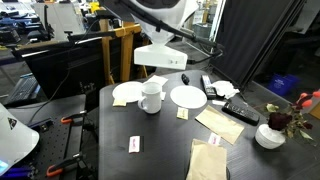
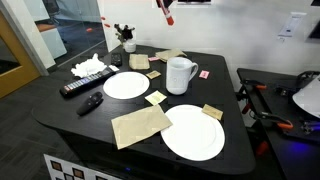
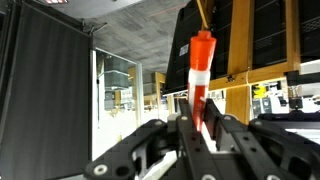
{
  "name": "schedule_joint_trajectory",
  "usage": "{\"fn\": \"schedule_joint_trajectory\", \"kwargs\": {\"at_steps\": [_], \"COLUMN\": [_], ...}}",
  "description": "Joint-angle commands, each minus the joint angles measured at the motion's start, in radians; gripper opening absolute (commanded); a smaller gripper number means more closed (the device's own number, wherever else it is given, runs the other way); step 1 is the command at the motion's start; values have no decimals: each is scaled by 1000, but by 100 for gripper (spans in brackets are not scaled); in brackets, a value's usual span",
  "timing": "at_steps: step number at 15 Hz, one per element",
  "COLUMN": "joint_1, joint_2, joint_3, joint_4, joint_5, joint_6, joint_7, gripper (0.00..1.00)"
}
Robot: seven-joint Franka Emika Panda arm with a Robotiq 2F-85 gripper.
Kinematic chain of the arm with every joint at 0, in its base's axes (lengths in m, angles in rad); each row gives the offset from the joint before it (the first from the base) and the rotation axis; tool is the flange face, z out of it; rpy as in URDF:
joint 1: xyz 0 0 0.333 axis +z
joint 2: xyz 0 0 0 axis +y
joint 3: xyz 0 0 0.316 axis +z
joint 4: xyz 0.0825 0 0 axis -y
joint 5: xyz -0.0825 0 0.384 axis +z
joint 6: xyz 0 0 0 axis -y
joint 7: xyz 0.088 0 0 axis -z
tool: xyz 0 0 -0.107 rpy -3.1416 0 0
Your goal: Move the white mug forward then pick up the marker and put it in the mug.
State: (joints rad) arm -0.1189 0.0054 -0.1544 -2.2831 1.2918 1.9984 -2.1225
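The white mug stands upright on the black table between two plates; in an exterior view its handle points away from the camera's left. The red marker with a white band stands up between my gripper's fingers, which are shut on it. The wrist view faces out into the room, not down at the table. In an exterior view the marker and gripper show at the top edge, high above the mug.
Two flat white plates flank the mug. Brown napkins, a remote, a small card with a red mark and a low white bowl also lie on the table.
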Motion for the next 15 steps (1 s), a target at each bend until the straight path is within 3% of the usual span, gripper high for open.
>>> {"fn": "schedule_joint_trajectory", "kwargs": {"at_steps": [1,8,15], "joint_1": [-25,-56,-91], "joint_2": [44,129,230], "joint_3": [-8,-14,-27], "joint_4": [45,82,118], "joint_5": [-16,-41,-61], "joint_6": [-117,-277,-401], "joint_7": [-99,-252,-320], "gripper": [5,5,5]}}
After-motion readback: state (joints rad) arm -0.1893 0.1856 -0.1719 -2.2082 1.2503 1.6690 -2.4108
